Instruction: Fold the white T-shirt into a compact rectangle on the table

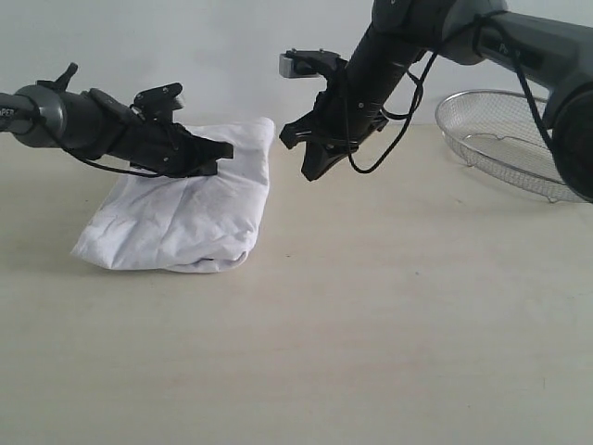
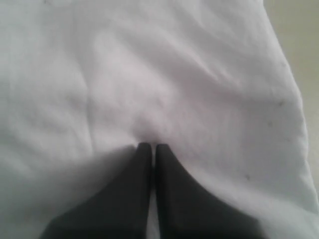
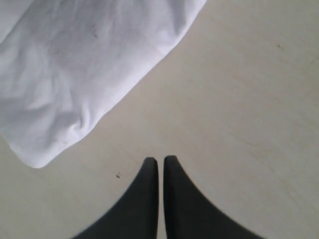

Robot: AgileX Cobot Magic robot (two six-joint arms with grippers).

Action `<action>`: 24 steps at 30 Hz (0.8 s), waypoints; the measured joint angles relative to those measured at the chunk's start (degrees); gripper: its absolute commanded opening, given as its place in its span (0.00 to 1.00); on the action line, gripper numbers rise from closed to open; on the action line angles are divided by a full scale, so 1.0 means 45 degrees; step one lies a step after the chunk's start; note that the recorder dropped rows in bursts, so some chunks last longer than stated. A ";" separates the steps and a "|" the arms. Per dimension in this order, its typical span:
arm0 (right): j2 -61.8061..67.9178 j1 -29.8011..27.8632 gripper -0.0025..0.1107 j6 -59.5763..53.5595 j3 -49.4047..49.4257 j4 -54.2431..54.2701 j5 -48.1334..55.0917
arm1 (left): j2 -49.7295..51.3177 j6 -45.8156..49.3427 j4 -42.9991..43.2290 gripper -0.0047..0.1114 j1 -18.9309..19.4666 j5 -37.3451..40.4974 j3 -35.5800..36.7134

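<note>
From the outside camera, the white T-shirt (image 1: 185, 218) lies as a thick folded bundle on the table (image 1: 389, 334) right under my left claw (image 1: 211, 154), while my right claw (image 1: 311, 169) hangs clear beside the bundle, with the wire basket (image 1: 505, 139) well off on its far side. My left wrist camera shows that claw clenched on nothing, tips pressed onto the cloth, I judge to flatten the fold. My right wrist camera shows the other claw clenched and empty above bare table, the shirt's corner just ahead; no print or label is readable anywhere.
</note>
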 measured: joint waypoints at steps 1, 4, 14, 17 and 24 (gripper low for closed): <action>0.0000 0.0000 0.02 0.0000 0.0000 0.0000 0.0000 | 0.0000 -0.0025 -0.0031 0.08 0.0038 0.0033 -0.0050; 0.0000 0.0000 0.02 0.0000 0.0000 0.0000 0.0000 | 0.0000 -0.0102 -0.0050 0.08 0.0188 0.0091 -0.0049; 0.0000 0.0000 0.02 0.0000 0.0000 0.0000 0.0000 | 0.0148 -0.0234 0.0060 0.08 0.0359 0.0091 -0.0374; 0.0000 0.0000 0.02 -0.0022 0.0000 0.0000 0.0000 | 0.0152 -0.0291 0.0057 0.08 0.0381 0.0241 -0.0442; -0.0139 0.0000 0.02 -0.0217 0.0023 -0.0437 0.0000 | -0.0318 -0.0341 0.0867 0.08 0.0537 0.3879 -0.0510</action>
